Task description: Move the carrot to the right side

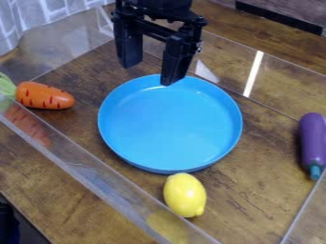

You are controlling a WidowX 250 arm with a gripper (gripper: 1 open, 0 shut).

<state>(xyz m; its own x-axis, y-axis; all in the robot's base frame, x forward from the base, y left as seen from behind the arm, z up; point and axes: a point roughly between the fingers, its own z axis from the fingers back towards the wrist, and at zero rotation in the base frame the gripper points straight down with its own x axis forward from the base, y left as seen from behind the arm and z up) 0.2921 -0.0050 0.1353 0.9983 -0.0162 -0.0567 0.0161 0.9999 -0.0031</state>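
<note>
Carrot (44, 96) first: the small orange toy with its green top lies on its side on the wooden table (261, 205), well to the left of the blue plate (173, 124) and clear of its rim, with the leafy end pointing away from the plate toward the left edge of the view. Nothing is touching it.

The gripper (152, 65) hangs over the far rim of the plate, pointing straight down, its two dark fingers (129, 43) spread wide with a plain gap between them and nothing held in that gap. It sits well apart from the carrot, up and to the right of it as the camera sees things.

On the near side of the plate a yellow lemon (185, 194) rests just beside the rim, and a purple eggplant (312, 143) lies well to the right of the plate, close to the right edge of the view. A clear plastic wall runs around the work area.

Judging by how things lie, the task has not really begun: the carrot is on the wrong side of the plate and ungrasped. All of it is left, namely reaching across to the carrot, closing on it, carrying it past the plate and setting it down on the right, probably somewhere near the eggplant
</note>
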